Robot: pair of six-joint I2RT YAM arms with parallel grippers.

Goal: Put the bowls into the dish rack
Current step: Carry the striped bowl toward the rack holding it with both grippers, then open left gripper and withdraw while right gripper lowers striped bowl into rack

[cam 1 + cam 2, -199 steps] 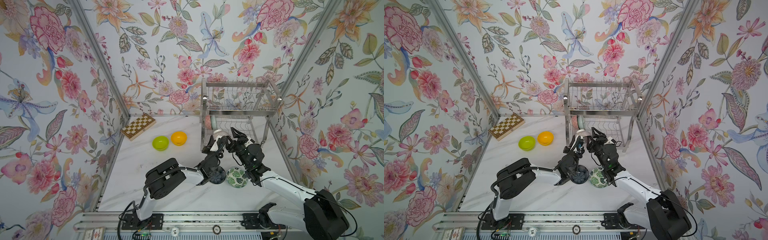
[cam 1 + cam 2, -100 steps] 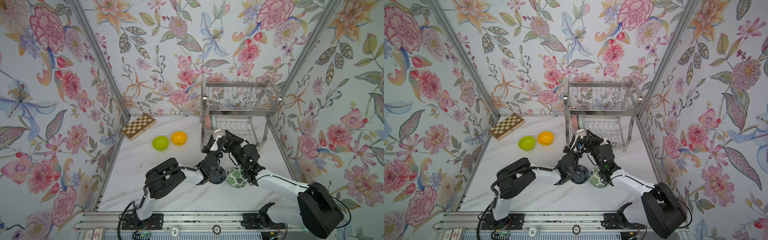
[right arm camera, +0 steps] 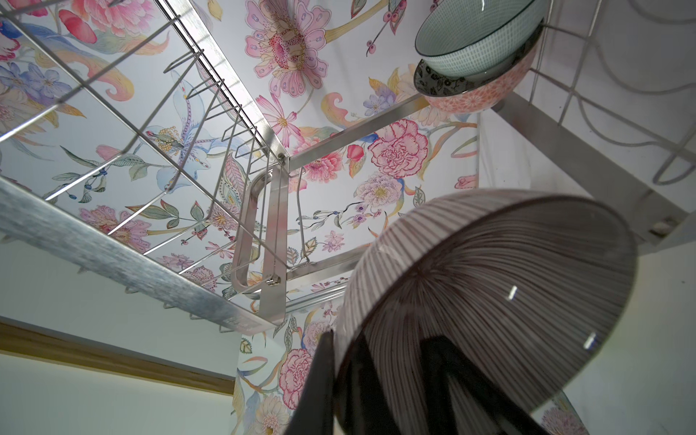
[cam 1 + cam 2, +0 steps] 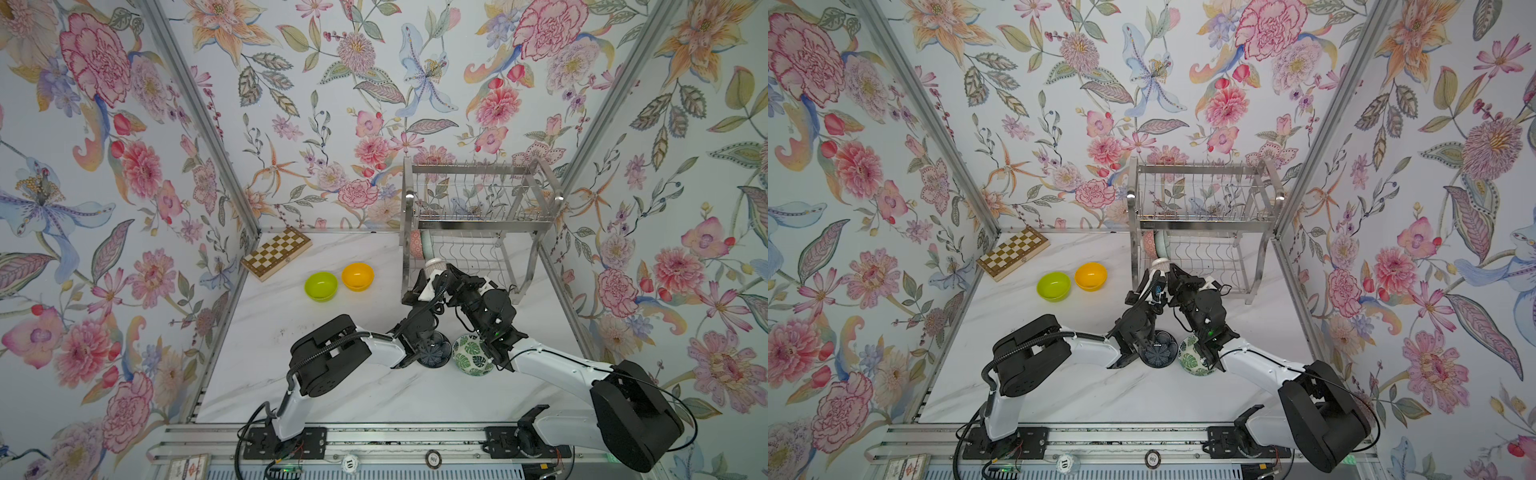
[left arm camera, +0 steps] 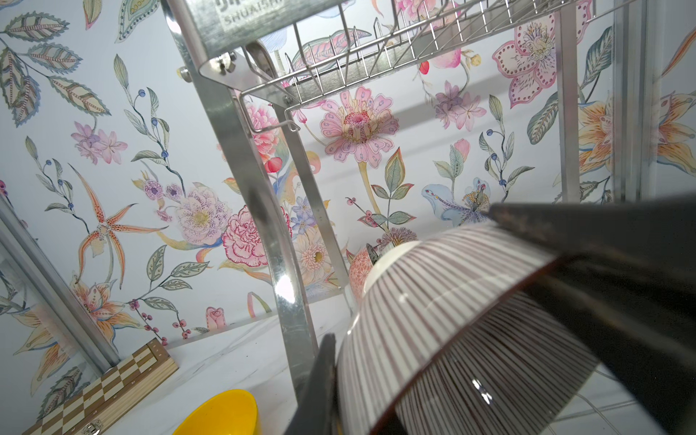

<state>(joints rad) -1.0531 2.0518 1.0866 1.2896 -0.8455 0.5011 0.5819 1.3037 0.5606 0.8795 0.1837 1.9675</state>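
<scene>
The left gripper [image 4: 429,275] is pressed together on the wall of a white round bowl with thin dark-red stripes [image 4: 434,262], held tilted with its foot up at the 7 o'clock corner of the shiny two-tier steel wire dish rack [image 4: 478,226], which stands at 1 o'clock on the white marble worktop [image 4: 415,395]. The right gripper [image 4: 452,275] pinches the same bowl's rim; its wrist view shows one finger [image 3: 318,380] outside the wall and the other inside. A second ago the right gripper stood spread beside the bowl, while the left grip and the bowl's place are unchanged. On the rack's top bar, stamped lettering [image 5: 250,15] begins "SHUAISH"; a white round token [image 4: 351,460] on the front rail at 6 o'clock reads "10". A plain lime green bowl [image 4: 321,286] and a plain orange-yellow bowl [image 4: 358,276] sit side by side at 9 o'clock of the rack.
</scene>
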